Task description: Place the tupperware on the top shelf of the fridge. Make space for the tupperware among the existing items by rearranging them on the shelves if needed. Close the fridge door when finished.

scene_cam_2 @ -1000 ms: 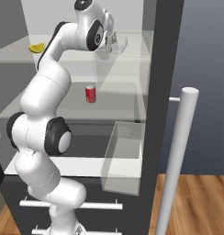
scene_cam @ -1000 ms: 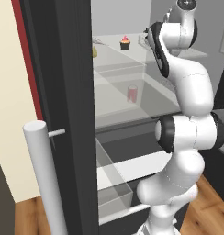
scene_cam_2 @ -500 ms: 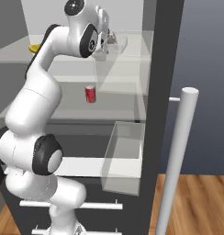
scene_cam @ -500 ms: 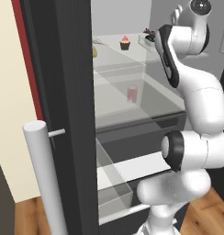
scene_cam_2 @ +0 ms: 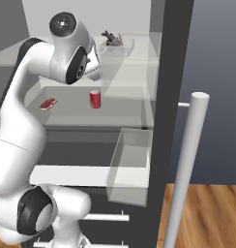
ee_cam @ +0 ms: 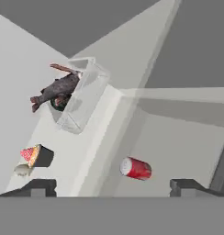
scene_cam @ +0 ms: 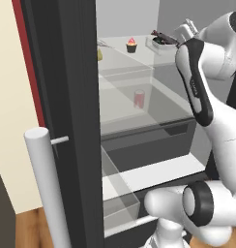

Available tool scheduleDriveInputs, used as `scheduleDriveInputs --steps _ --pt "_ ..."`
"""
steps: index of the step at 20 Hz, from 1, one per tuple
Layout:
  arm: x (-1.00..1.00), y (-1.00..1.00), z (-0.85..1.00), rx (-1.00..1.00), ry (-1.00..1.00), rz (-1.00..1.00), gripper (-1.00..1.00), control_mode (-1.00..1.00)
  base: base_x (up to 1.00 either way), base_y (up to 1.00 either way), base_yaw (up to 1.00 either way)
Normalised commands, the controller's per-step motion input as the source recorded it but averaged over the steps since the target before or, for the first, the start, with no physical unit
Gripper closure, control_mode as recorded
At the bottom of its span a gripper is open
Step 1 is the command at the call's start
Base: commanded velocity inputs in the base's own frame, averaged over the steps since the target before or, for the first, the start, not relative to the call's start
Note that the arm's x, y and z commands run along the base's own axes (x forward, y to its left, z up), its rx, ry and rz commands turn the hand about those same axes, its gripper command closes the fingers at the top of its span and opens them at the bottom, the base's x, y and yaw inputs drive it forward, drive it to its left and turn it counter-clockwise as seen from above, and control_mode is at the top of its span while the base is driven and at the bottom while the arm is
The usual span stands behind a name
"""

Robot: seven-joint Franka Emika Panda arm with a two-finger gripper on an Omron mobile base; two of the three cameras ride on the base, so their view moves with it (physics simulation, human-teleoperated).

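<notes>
My gripper (ee_cam: 113, 184) hangs with jaws spread and empty, so the tupperware (ee_cam: 72, 94) ahead of it rests alone on the top shelf (ee_cam: 93, 147); the cupcake (ee_cam: 36, 156) sits beside it, the red can (ee_cam: 135, 168) below, so I judge only the fridge (scene_cam: 66, 97) door remains

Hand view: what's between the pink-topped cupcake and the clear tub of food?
Nothing: bare pale shelf separates the cupcake from the tub.
</notes>
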Motion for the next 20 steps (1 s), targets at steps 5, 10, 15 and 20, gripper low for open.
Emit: scheduleDriveInputs --steps 5,10,15,20 --pt "-1.00 0.68 -0.18 -0.55 0.15 0.69 -1.00 -1.00 0.00 0.00 0.00" --pt "-0.89 0.52 -0.25 -0.60 0.29 0.55 -1.00 -1.00 0.00 0.00 0.00" --pt "-0.53 0.02 -0.76 -0.46 0.16 0.24 -1.00 -1.00 0.00 0.00 0.00" --pt "-0.37 0.00 -0.74 -0.23 0.01 0.21 -1.00 -1.00 0.00 0.00 0.00"
